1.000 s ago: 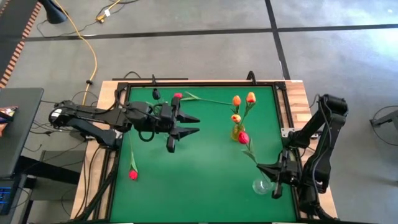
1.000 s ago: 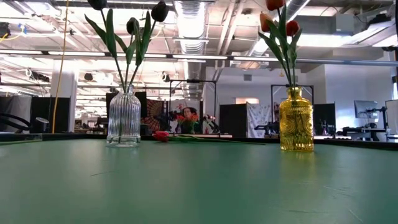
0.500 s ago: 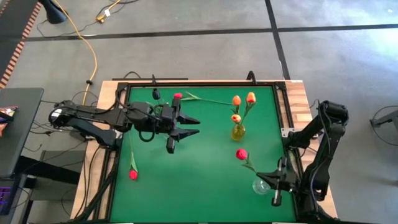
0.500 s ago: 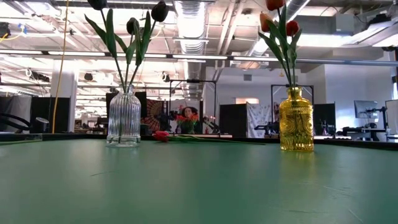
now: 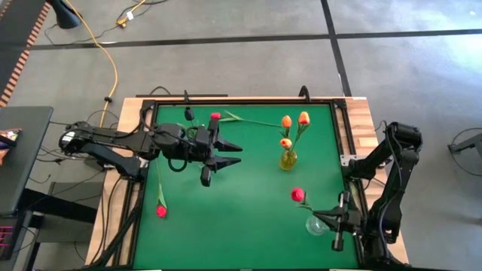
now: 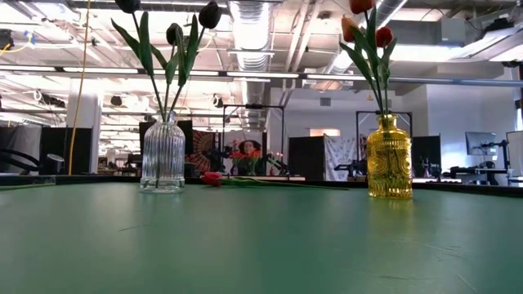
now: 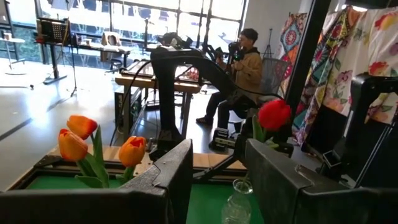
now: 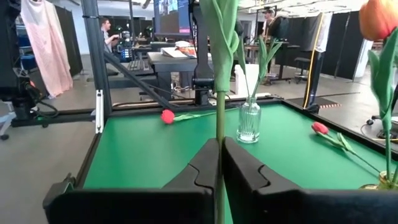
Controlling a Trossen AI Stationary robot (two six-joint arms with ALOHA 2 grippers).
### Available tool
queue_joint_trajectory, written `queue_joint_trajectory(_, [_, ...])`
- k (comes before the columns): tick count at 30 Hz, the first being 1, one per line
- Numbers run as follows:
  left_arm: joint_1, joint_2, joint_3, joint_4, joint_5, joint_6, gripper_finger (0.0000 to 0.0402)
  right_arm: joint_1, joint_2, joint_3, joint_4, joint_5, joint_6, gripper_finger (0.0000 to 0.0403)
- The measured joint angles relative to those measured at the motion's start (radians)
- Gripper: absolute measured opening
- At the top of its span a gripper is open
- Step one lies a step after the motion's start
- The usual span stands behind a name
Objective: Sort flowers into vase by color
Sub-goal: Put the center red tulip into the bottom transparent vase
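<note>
Red tulip (image 5: 298,195) has dropped toward clear vase (image 5: 316,224), near table's right front corner; right gripper (image 5: 334,219) pinches its light, bendy stem low down; left gripper (image 5: 226,152) gapes, empty.

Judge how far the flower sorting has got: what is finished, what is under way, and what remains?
Done: three orange tulips stand in the yellow vase, and three black tulips in the ribbed clear vase. In hand: the right gripper pinches a red tulip upright at the small clear vase. Left: two red tulips lie on the green table; the open left gripper hovers near its middle.
</note>
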Motion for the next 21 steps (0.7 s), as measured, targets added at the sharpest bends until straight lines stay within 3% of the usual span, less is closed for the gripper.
queue_joint_trajectory(15, [0.000,0.000,0.000,-0.003,-0.001,0.006,0.0137,0.001,-0.001,0.000,-0.005,-0.130,-0.001,0.0053])
queue_joint_trajectory(21, [0.000,0.000,0.000,-0.006,-0.001,0.007,0.0137,0.001,-0.028,0.026,-0.005,-0.166,-0.066,0.0081])
